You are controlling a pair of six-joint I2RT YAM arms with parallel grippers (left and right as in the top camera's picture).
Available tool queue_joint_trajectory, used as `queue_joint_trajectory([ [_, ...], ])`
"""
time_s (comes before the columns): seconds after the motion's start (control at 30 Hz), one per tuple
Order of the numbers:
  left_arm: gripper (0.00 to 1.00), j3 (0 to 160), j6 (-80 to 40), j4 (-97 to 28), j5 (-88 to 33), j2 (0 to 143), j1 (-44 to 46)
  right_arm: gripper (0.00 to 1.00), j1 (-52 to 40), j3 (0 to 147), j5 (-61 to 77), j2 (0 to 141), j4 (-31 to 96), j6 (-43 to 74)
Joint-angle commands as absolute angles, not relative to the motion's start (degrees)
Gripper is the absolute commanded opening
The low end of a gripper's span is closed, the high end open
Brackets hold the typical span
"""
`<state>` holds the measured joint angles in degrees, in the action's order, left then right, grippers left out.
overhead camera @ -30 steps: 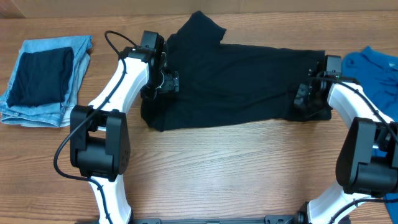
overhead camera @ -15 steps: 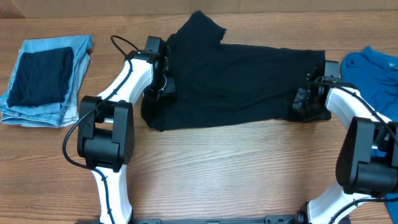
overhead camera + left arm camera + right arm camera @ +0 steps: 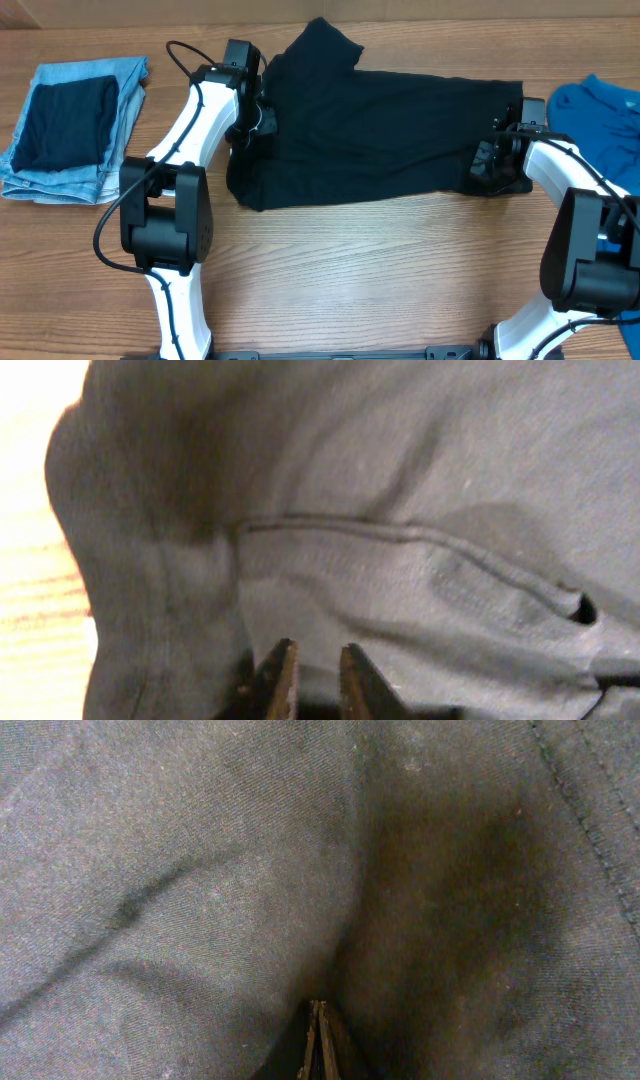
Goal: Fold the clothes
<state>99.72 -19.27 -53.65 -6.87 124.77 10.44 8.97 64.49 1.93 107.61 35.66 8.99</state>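
While lying flat, black T-shirt (image 3: 380, 130) runs left-right, sleeve (image 3: 325, 45) rearward.

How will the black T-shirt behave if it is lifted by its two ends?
Probably floppy: the black T-shirt lies flat with soft wrinkles, and creases gather toward the shut right end effector. Likely light, since the fabric looks thin. It should sag between grips rather than hold its shape.
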Motion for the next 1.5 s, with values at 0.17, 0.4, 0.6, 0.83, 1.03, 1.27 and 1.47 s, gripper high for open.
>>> queue_joint_trajectory([
  [0.17, 0.52, 98.41, -18.65, -53.23, -1.72, 125.36, 10.31, 0.04, 9.1, 64.05, 1.56, 106.85, 35.79, 9.17],
  [0.4, 0.49, 93.14, -18.41, -47.77, -5.85, 125.36, 10.57, 0.04, 9.1, 64.05, 1.56, 106.85, 35.7, 9.17],
  [0.6, 0.49, 91.85, -18.41, -45.98, -7.62, 125.36, 10.57, 0.04, 9.1, 64.05, 1.56, 106.85, 35.4, 9.17],
  [0.83, 0.21, 92.03, -17.96, -45.89, -10.41, 125.34, 10.48, 0.04, 9.1, 64.05, 1.56, 106.85, 35.4, 9.17],
  [1.03, 0.04, 96.73, -12.73, -49.1, -9.87, 125.21, 8.6, 0.04, 9.1, 64.05, 1.56, 106.85, 35.33, 9.17],
  [1.27, 0.04, 98.78, -10.72, -47.97, -8.14, 125.14, 8.54, 0.04, 9.1, 64.05, 1.54, 106.85, 35.35, 9.15],
  [1.47, 0.04, 98.78, -8.91, -43.81, -6.87, 125.14, 8.54, 0.04, 9.1, 64.05, 1.54, 106.85, 35.29, 9.15],
])
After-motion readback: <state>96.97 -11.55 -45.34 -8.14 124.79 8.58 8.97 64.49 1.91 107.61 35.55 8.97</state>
